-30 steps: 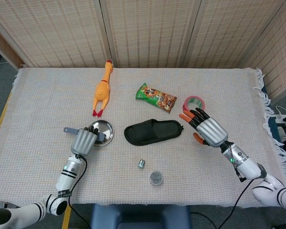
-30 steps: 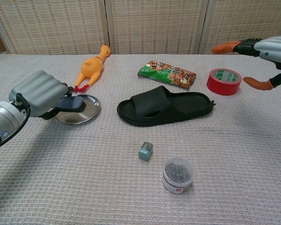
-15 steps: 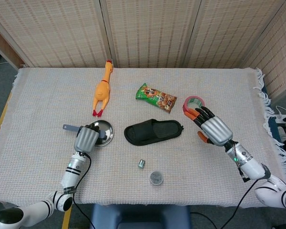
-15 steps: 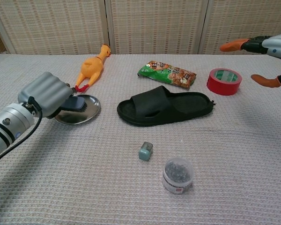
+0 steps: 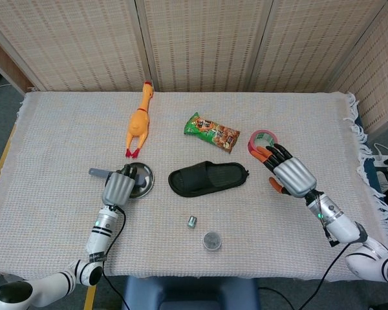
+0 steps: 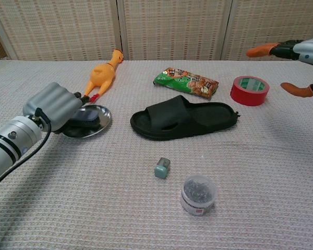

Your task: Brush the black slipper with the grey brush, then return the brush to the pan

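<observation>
A: Where's my left hand (image 5: pixel 118 188)?

B: At the pan (image 5: pixel 142 180), fingers opening to let go of the brush (image 6: pixel 86 118). In the chest view the brush head lies low in the pan, under the hand's knuckles, and the handle (image 5: pixel 98 172) sticks out to the left in the head view. I can't tell if the bristles touch the metal.

A: So I'm holding the brush?

B: Not any more; the fingers are letting it go, though the hand's back hides the contact itself.

A: And my right hand (image 5: pixel 286 173)?

B: Held above the desk (image 5: pixel 64 129), right of the slipper (image 5: pixel 208 178) and just in front of the red tape (image 6: pixel 249 90). Fingers are spread and it holds nothing. The chest view catches only its orange-tipped fingers and part of the grey hand at the right edge.

A: Where does the slipper sit?

B: Mid-desk, sole down, toe end pointing left, apart from both hands. The pan is just to its left, not touching.

A: What else do I see?

B: A rubber chicken (image 5: pixel 139 120) behind the pan, its red feet near the rim. A snack bag (image 5: pixel 211 131) behind the slipper. In front of the slipper, a small grey-green block (image 6: pixel 162 167), and near that a clear round tub (image 6: pixel 197 195) of small metal bits.
</observation>
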Controlling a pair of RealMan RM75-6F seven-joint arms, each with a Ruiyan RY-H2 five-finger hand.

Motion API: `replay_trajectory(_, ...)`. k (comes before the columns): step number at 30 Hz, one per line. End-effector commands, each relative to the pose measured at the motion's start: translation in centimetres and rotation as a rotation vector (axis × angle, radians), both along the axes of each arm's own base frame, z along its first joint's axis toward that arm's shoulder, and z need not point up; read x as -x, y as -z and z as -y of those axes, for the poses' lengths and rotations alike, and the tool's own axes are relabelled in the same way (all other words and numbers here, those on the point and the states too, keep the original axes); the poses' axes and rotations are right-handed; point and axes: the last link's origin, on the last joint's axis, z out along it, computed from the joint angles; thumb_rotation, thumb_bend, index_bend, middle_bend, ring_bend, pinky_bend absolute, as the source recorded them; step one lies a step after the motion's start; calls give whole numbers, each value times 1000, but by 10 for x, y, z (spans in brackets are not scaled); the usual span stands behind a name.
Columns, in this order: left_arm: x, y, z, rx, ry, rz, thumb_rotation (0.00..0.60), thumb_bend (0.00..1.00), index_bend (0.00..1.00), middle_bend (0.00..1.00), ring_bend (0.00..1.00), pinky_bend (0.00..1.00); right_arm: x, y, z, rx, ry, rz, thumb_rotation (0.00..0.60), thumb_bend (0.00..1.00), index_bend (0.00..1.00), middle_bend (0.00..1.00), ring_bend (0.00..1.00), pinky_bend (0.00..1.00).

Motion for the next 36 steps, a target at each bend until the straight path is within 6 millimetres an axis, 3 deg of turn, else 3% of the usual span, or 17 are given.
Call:
replay_trajectory(1,0,-3,2,-1,-1,9,600,412,125,132,581,853,0,-2,0,5,-1,2,600,464,0,0,0,0)
replay_trajectory(5,-5,-12,9,0,-17,53,600,399,96,104,572,851,2,-7,-2,22,0,12,600,464,0,0,0,0)
replay_trajectory(7,-7,-20,14,3,-34,105,600,392,75,79,513,829,4,-12,-5,33,3,16,600,452,0,0,0,0)
replay_trajectory(10,-8,-52,29,-8,-51,259,600,386,35,6,242,661,13,-30,-19,91,13,16,600,396,0,0,0,0)
replay_trajectory(13,-2,-89,51,-12,-69,449,600,385,16,0,66,450,25,-52,-40,170,48,30,600,337,0,0,0,0)
replay_trajectory(18,41,-167,112,-66,-86,690,600,386,8,14,32,299,45,-95,-100,331,177,18,600,300,0,0,0,0)
replay_trajectory(21,75,-207,158,-188,-102,748,600,386,13,20,4,210,54,-114,-145,452,305,-27,600,299,0,0,0,0)
replay_trajectory(23,95,-229,186,-294,-89,734,600,387,20,31,0,188,59,-122,-180,541,480,-88,600,299,0,0,0,0)
replay_trajectory(26,117,-241,215,-399,-108,735,600,387,19,37,0,187,58,-127,-211,609,578,-93,600,298,0,0,0,0)
replay_trajectory(28,128,-241,225,-384,-184,750,600,386,19,39,0,184,64,-130,-221,625,576,-41,600,296,0,0,0,0)
replay_trajectory(36,133,-240,224,-276,-300,754,600,382,0,49,0,197,77,-129,-232,561,589,-12,600,222,0,0,0,0)
